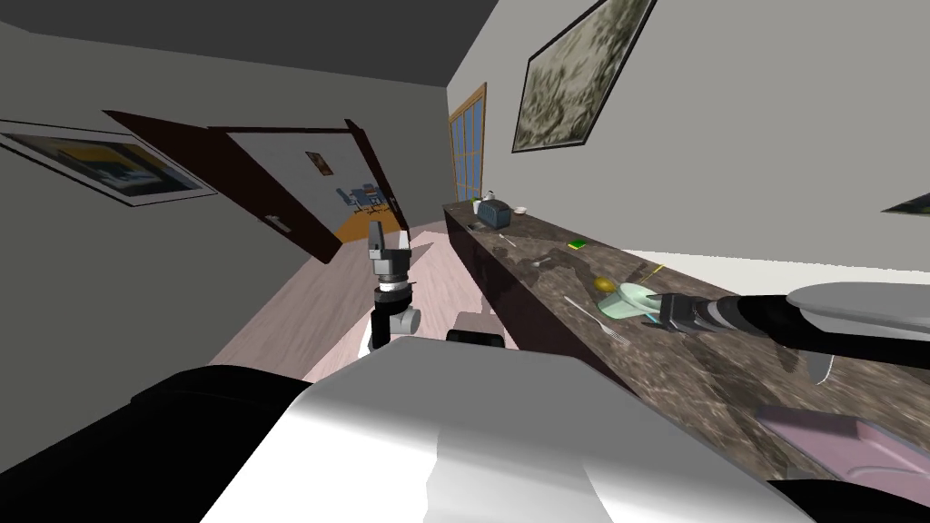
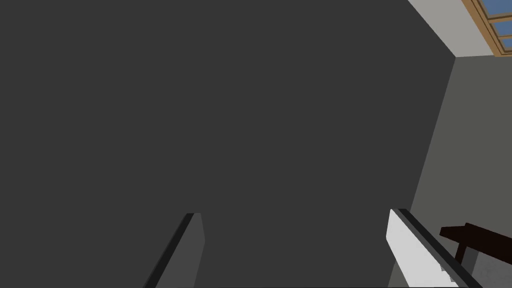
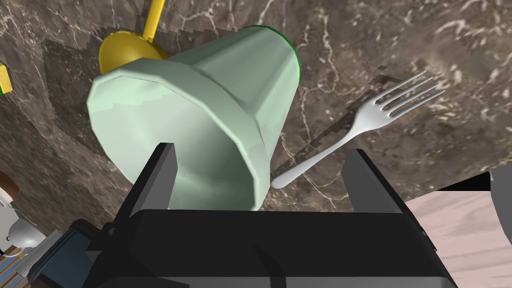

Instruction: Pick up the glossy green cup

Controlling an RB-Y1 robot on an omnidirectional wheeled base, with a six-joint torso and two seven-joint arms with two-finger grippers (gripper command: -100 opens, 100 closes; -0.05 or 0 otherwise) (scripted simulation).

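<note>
- Pale green faceted cup (image 3: 210, 90): glossy, flat-sided walls, one wide flared end, and a narrower end with a dark green edge.
- Where: on or just above the dark brown marbled counter (image 1: 708, 381); contact with the top cannot be judged. In the head view the cup (image 1: 625, 302) is at the tip of the right arm, which reaches across the counter.
- Axis: the long axis runs roughly along the right gripper's line. The wide end faces the gripper and the narrow end points away from the bowl of a yellow spoon (image 3: 125, 50). The wide end overlaps the spoon bowl in the wrist view.
- Light grey fork (image 3: 360, 120) lies flat on the counter just beside the cup, tines pointing away from the gripper and handle end near the cup's wide rim.
- Right gripper (image 3: 261, 150): fingers spread wide, not clamped on anything. One finger (image 3: 160, 170) crosses in front of the cup's wide end. The other stands clear on the fork side. The cup sits off-centre, not fully between them.
- Left gripper (image 1: 386, 238): raised over the floor, well apart from the counter, fingers (image 2: 400, 240) apart and holding nothing.
</note>
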